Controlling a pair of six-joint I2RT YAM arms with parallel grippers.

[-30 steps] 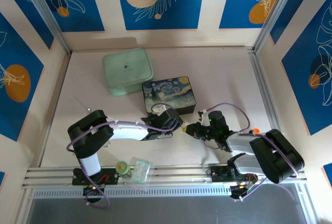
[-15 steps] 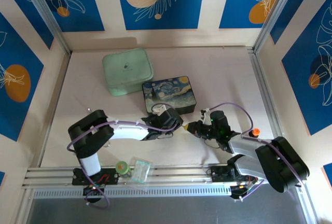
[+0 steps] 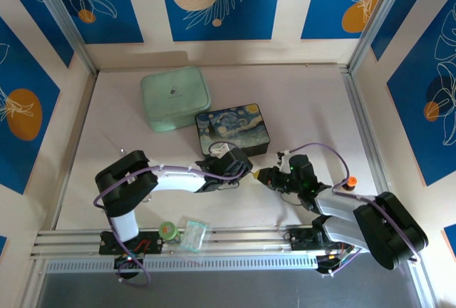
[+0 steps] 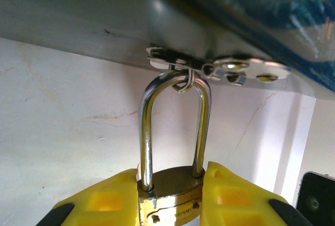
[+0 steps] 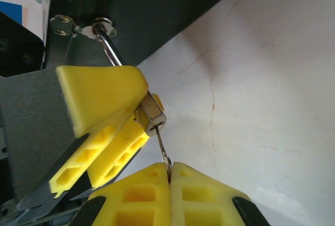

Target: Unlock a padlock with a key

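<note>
The left gripper (image 4: 171, 197) clamps the padlock (image 4: 170, 183) at bottom centre to steady it. The right gripper (image 5: 170, 176) pinches the key (image 5: 163, 153), its tip meeting the keyhole (image 5: 155, 127) mid-frame.

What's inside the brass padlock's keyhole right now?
The thin silvery key, pinched in the right gripper, has its tip at the small brass padlock's keyhole. How far it goes in is hidden inside the lock body.

You see a mint case (image 3: 175, 98) on the table (image 3: 313, 108), a starry box (image 3: 232, 131) just beside it, a clear bag (image 3: 191, 234) on the rail (image 3: 242, 235).
</note>
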